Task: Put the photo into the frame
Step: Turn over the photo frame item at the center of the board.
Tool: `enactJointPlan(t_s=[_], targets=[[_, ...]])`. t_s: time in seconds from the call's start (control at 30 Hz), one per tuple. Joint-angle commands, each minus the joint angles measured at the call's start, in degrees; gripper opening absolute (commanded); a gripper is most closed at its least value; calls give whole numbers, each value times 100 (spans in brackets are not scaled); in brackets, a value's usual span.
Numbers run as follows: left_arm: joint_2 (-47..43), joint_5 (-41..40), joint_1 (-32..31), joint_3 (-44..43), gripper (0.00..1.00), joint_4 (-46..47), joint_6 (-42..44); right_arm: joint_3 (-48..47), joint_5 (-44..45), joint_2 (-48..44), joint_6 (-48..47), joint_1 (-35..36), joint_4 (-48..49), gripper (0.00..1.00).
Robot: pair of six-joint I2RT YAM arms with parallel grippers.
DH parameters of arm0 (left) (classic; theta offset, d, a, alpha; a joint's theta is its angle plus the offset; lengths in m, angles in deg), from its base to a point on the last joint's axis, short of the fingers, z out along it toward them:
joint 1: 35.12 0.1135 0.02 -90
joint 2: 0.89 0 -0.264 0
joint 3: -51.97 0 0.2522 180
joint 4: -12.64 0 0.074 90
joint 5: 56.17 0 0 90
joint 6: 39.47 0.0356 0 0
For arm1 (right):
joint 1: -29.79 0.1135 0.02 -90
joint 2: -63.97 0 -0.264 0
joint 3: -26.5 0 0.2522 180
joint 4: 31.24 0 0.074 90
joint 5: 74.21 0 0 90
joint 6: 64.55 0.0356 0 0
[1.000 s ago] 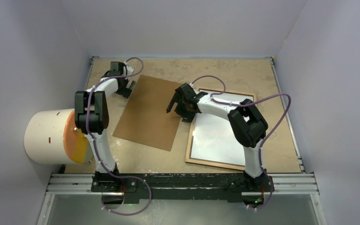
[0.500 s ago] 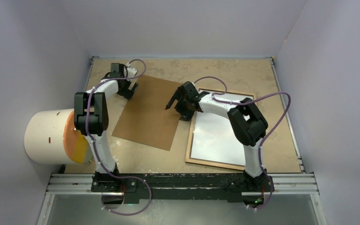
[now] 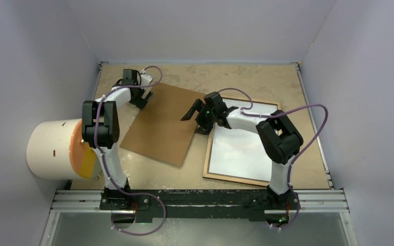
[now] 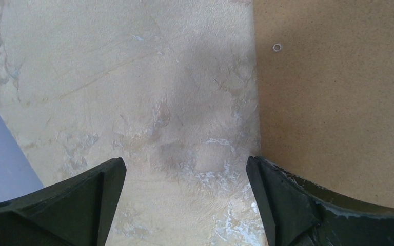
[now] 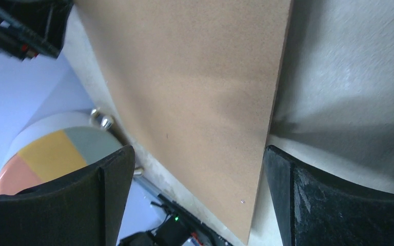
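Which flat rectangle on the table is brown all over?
The backing board on the left; the frame to its right is white inside a light wood rim.

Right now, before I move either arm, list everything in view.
backing board: one, brown, tilted at table centre-left, its right edge raised.
frame: one, light wood side up, flat on the right.
white sheet: one, glossy, inside the frame; cannot tell whether it is the photo.
cylinder: one, white with orange-yellow-grey end, left of the table.
table: one, tan.
left gripper: one, black, open, by the board's far left edge.
right gripper: one, black, open, over the board's right edge.
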Motion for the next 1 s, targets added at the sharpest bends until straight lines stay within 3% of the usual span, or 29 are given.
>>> enactJointPlan(t_s=[0.0, 0.47, 0.57, 0.73, 0.97], targets=[[384, 1388, -637, 455, 100, -1358, -228, 210, -885, -752, 490, 111, 2770, 95], [230, 1640, -876, 485, 100, -1432, -256, 1155, -560, -1588, 216, 109, 3421, 96], [212, 1564, -879, 482, 100, -1405, -267, 1243, -525, -1682, 186, 113, 2968, 94], [175, 1366, -872, 414, 100, -1319, -333, 1155, 474, -2282, -325, 110, 1541, 88], [153, 1204, -870, 24, 100, -1330, -454, 959, 1532, -2709, -423, 110, -268, 61]])
